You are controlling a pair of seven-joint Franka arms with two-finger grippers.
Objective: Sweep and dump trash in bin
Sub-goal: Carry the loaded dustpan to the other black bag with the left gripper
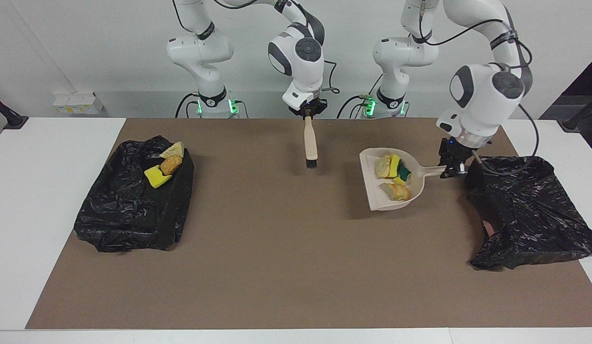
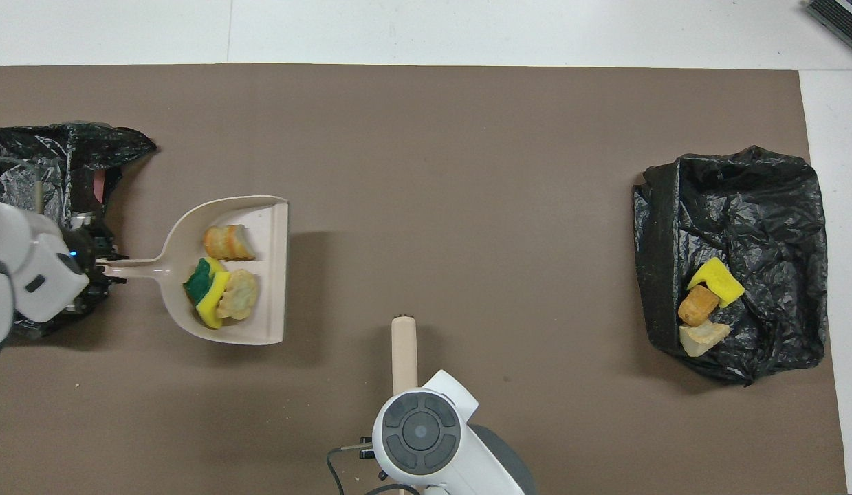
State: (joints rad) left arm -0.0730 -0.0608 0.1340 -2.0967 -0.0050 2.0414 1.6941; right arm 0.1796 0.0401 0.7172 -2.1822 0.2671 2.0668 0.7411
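My left gripper [image 1: 449, 168] is shut on the handle of a beige dustpan [image 1: 377, 198], held level above the mat beside the black-bagged bin [image 1: 530, 210] at the left arm's end. In the pan lie three pieces of trash [image 1: 393, 177]: a yellow-and-green sponge and two chunks of bread. From overhead the dustpan [image 2: 271, 275], its trash [image 2: 223, 289] and the left gripper [image 2: 102, 265] show at that bin's [image 2: 47, 172] edge. My right gripper [image 1: 307, 113] is shut on a beige brush [image 1: 310, 143] that hangs bristles down over the mat near the robots; overhead the brush [image 2: 403, 344] shows partly hidden by the right arm.
A second black-bagged bin [image 1: 133, 196] sits at the right arm's end, with three scraps [image 1: 164, 167] lying on it, also seen overhead [image 2: 704, 302]. A brown mat [image 1: 276, 263] covers the table between the two bins.
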